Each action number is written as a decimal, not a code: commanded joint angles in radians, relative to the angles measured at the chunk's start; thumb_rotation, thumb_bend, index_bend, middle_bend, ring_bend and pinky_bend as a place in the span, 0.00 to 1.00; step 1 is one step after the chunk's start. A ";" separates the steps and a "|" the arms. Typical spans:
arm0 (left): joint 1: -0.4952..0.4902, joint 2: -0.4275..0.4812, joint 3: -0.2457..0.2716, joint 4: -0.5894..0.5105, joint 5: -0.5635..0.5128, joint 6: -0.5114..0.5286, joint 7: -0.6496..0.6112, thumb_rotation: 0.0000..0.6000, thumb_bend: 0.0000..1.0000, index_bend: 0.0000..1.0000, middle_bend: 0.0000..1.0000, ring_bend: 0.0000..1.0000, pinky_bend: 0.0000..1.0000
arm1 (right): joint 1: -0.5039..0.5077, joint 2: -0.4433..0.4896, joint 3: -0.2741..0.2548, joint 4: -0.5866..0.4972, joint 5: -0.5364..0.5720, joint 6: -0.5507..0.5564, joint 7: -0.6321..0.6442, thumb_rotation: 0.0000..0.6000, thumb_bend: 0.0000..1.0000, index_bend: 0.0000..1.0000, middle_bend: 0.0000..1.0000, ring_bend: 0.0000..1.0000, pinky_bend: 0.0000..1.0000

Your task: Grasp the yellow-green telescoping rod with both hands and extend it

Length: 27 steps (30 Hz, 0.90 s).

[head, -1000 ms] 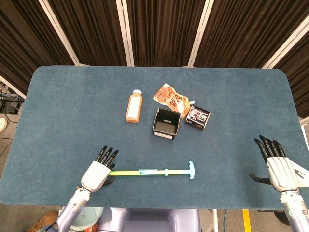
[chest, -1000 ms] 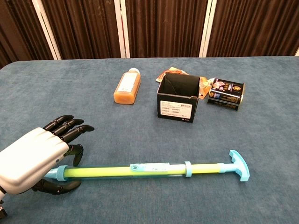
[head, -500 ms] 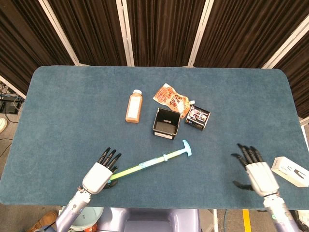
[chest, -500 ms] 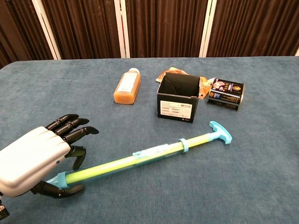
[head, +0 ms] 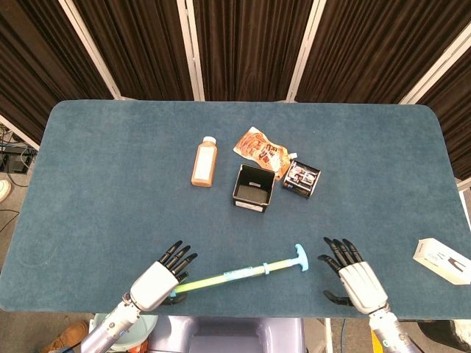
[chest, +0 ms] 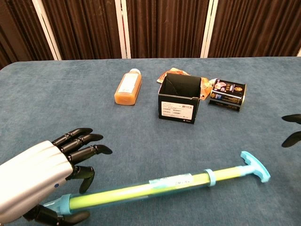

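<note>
The yellow-green telescoping rod lies slanted along the table's front, its blue T-handle pointing right. My left hand holds the rod's left end, thumb under the blue end cap and one finger curled over it, the other fingers spread. My right hand hovers just right of the T-handle, fingers apart, with nothing in it and a small gap to the handle. In the chest view only the right hand's dark fingertips show at the right edge.
Mid-table stand an orange juice bottle, an open black box, an orange snack pouch and a small black printed pack. A white box lies at the right front edge.
The left hand has drawn back toward the front edge, swinging the rod with it. The right hand has come in leftward from the table's right side to just beside the T-handle.
</note>
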 commanded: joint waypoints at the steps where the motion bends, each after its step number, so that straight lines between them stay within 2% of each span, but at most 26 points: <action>1: 0.000 -0.004 0.012 -0.002 0.015 0.010 -0.006 1.00 0.43 0.64 0.16 0.06 0.05 | -0.001 -0.022 -0.004 0.004 -0.005 0.001 -0.003 1.00 0.25 0.27 0.00 0.00 0.00; 9: -0.015 -0.041 0.031 0.039 0.049 0.016 -0.047 1.00 0.42 0.65 0.17 0.07 0.05 | 0.006 -0.070 -0.024 -0.006 0.004 -0.042 0.008 1.00 0.28 0.29 0.00 0.00 0.00; 10: -0.019 -0.048 0.030 0.052 0.045 0.008 -0.058 1.00 0.42 0.65 0.17 0.07 0.05 | 0.010 -0.109 -0.035 0.014 -0.002 -0.057 0.030 1.00 0.28 0.29 0.00 0.00 0.00; 13: -0.022 -0.054 0.030 0.071 0.047 0.014 -0.065 1.00 0.42 0.65 0.17 0.07 0.05 | 0.010 -0.148 -0.044 0.060 -0.003 -0.071 0.041 1.00 0.29 0.29 0.00 0.00 0.00; 27: -0.026 -0.049 0.039 0.079 0.047 0.034 -0.094 1.00 0.41 0.65 0.17 0.07 0.05 | 0.021 -0.215 -0.061 0.146 0.011 -0.100 0.099 1.00 0.30 0.34 0.00 0.00 0.00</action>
